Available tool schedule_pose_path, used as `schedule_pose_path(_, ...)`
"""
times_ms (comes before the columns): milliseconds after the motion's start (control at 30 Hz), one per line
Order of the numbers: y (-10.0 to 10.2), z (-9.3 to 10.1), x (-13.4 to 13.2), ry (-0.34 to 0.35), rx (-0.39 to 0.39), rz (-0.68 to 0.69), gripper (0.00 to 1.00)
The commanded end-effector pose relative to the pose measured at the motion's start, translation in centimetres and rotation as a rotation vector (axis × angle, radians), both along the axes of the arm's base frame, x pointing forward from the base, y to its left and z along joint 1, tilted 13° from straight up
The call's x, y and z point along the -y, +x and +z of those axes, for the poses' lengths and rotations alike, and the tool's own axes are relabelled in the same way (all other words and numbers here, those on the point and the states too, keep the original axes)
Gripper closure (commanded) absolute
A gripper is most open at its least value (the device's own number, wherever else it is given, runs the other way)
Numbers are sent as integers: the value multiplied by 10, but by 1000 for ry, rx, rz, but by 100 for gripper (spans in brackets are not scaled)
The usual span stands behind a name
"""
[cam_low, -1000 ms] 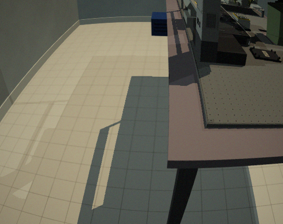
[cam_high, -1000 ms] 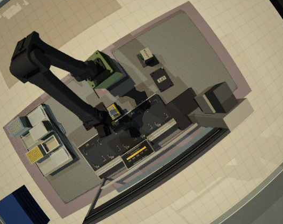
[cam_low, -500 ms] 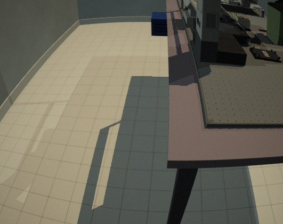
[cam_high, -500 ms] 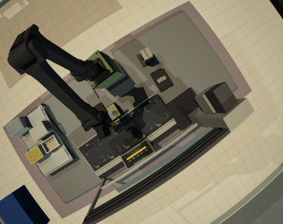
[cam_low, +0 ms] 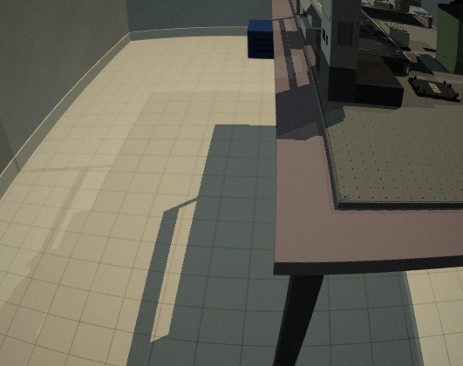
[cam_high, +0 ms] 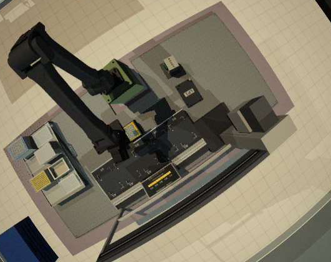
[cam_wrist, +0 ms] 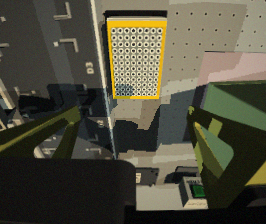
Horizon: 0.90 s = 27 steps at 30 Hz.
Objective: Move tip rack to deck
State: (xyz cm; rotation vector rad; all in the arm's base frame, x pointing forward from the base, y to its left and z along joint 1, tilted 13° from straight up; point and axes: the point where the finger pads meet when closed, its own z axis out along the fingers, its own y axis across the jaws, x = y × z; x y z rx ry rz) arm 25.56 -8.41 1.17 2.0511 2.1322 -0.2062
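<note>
Pincer (cam_wrist: 135,137) fully open, empty, above yellow rack (cam_wrist: 136,57)

Tip rack (cam_wrist: 136,57) seemingly beside deck (cam_wrist: 43,55)

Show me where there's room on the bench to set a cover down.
Widest free patch: perforated board between READY key, grey box and bench rim. Crowded: the shelf, and around the yellow rack by the open gripper.

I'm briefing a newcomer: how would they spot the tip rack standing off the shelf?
Start at the dark deck of the liquid handler. Just off its edge, near the green arm base, stands a yellow-framed rack of pale rings. The shelf's yellow rack sits among other labware; this one stands alone, uncovered.
</note>
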Motion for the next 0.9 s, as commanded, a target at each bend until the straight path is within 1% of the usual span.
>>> schedule_pose_path(0,22,20,1,-15,51,1,0)
schedule_pose_path(33,14,16,0,-12,34,-3,0)
schedule_pose_path(67,21,23,0,-14,50,1,0)
schedule_pose_path(100,22,26,-1,-14,52,1,0)
schedule_pose_path(500,21,47,-5,-14,55,1,0)
schedule_pose_path(567,21,47,-5,-14,55,1,0)
schedule_pose_path(600,14,41,-6,-11,32,-3,0)
schedule_pose_path(633,21,50,-6,-14,55,1,0)
schedule_pose_path(867,20,63,-9,-14,57,1,0)
